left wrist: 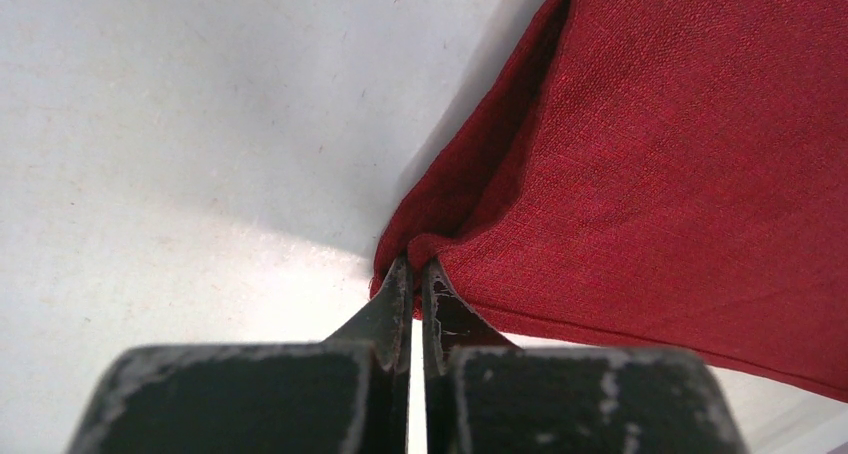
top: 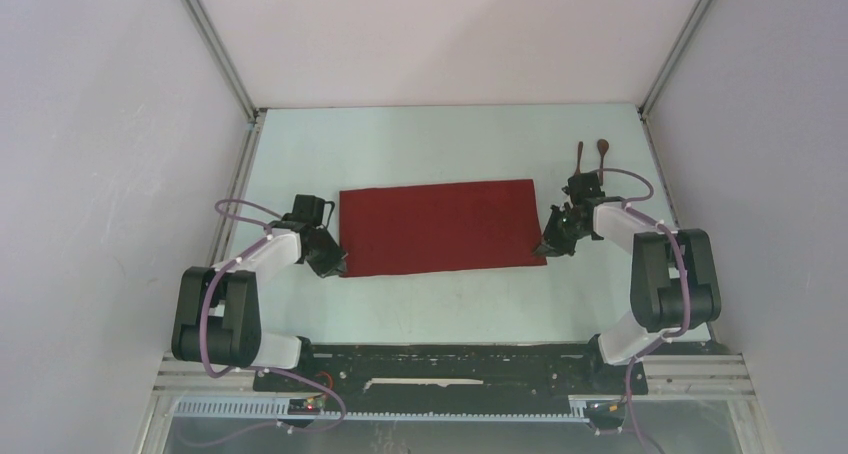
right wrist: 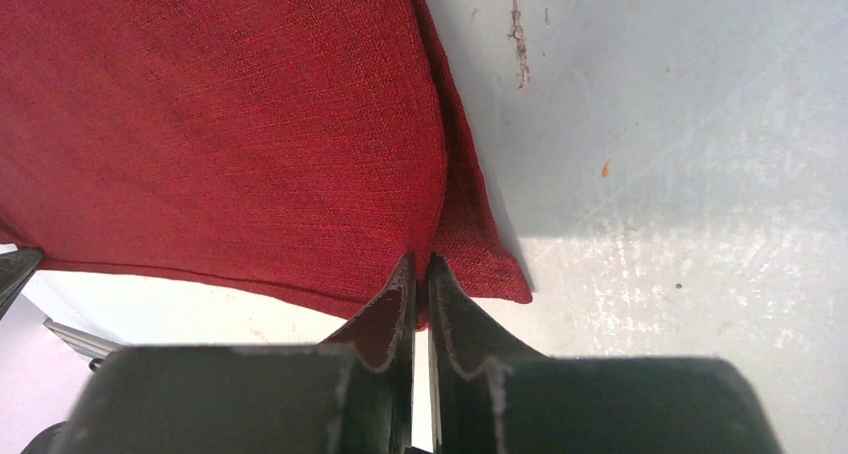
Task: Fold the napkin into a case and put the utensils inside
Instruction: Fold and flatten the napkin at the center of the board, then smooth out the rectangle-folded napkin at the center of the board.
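Both pinch shut: left gripper [left wrist: 415, 274] and right gripper [right wrist: 420, 269] each clamp a near napkin [top: 437, 226] corner, at fingertips only. An uneven lift could slip a corner and skew the fold. Fork [top: 580, 156] and spoon [top: 602, 150] lie beyond the right fingers.

Just a pale mint tabletop [top: 440, 314], a bit scuffed and stained up close. Boxed in by plain white walls [top: 440, 34] with silver metal posts [top: 215, 44] at the back corners.
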### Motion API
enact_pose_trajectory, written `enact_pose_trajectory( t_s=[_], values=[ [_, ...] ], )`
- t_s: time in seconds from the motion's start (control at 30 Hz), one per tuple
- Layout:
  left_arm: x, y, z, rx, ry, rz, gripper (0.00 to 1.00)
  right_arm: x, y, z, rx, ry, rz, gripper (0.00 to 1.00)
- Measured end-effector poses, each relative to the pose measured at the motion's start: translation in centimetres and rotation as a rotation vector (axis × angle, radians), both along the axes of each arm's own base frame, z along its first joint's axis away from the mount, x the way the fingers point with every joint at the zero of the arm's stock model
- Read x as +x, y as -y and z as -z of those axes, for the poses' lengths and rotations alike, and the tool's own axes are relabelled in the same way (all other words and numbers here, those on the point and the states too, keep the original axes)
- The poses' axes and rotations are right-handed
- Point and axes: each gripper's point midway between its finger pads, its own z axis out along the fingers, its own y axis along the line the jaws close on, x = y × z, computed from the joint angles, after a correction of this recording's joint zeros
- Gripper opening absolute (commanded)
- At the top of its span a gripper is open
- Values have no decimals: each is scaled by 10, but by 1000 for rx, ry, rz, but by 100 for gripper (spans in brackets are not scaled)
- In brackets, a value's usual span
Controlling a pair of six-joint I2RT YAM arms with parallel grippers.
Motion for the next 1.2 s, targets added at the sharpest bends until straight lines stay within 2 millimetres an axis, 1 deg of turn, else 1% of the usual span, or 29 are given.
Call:
enact_pose_trajectory(
  t_s=[0.1, 0.13, 0.17, 0.2, 0.27, 0.33, 0.37, 0.47, 0.53, 0.57, 0.63, 0.7, 0.73, 0.8, 0.87, 0.93, 1.03, 1.1, 1.13, 1.17, 1.2],
  values=[
    [0, 0, 0, 0, 0, 0, 0, 0, 1, 0, -5, 3, 1, 19],
    [0, 0, 0, 0, 0, 0, 0, 0, 1, 0, -6, 3, 1, 22],
    [0, 0, 0, 0, 0, 0, 2, 0, 1, 0, -7, 3, 2, 28],
    [0, 0, 0, 0, 0, 0, 8, 0, 1, 0, -9, 2, 3, 33],
    [0, 0, -1, 2, 2, -2, 28, -3, 4, 0, -22, -10, 10, 47],
    [-4, -2, -4, 10, 5, -3, 47, -8, 8, -5, -46, -17, 21, 61],
    [-7, -3, -7, 14, 9, -1, 51, -11, 11, -10, -65, -12, 25, 67],
    [-13, -6, -27, 18, 53, -7, 55, -15, 19, -37, -113, 64, 34, 79],
    [-16, -6, -45, 16, 97, -5, 60, -12, 17, -57, -101, 139, 25, 81],
    [-14, -6, -54, 11, 128, -2, 61, -10, 13, -64, -82, 166, 17, 81],
    [-6, 1, -73, -25, 208, 12, 61, -3, -3, -77, -2, 211, -22, 82],
    [2, 12, -84, -86, 264, 37, 61, 4, -21, -77, 87, 215, -63, 84],
    [8, 20, -86, -128, 289, 55, 61, 7, -29, -73, 133, 203, -83, 85],
    [18, 33, -82, -192, 303, 84, 61, 12, -41, -59, 203, 163, -104, 86],
    [24, 40, -66, -225, 279, 101, 61, 15, -47, -48, 252, 127, -109, 87],
    [21, 42, -42, -236, 219, 102, 61, 18, -48, -41, 292, 113, -104, 88],
    [10, 40, -13, -235, 158, 90, 62, 21, -41, -31, 324, 98, -66, 90],
    [11, 39, -11, -257, 159, 68, 62, 18, -34, -22, 324, 88, -41, 91],
    [12, 39, -11, -263, 166, 64, 63, 15, -30, -18, 323, 78, -23, 97],
    [12, 38, -11, -270, 167, 55, 66, 14, -28, -16, 333, 73, -12, 99],
    [11, 37, -12, -276, 172, 48, 69, 13, -27, -17, 346, 70, -1, 100]
  ],
)
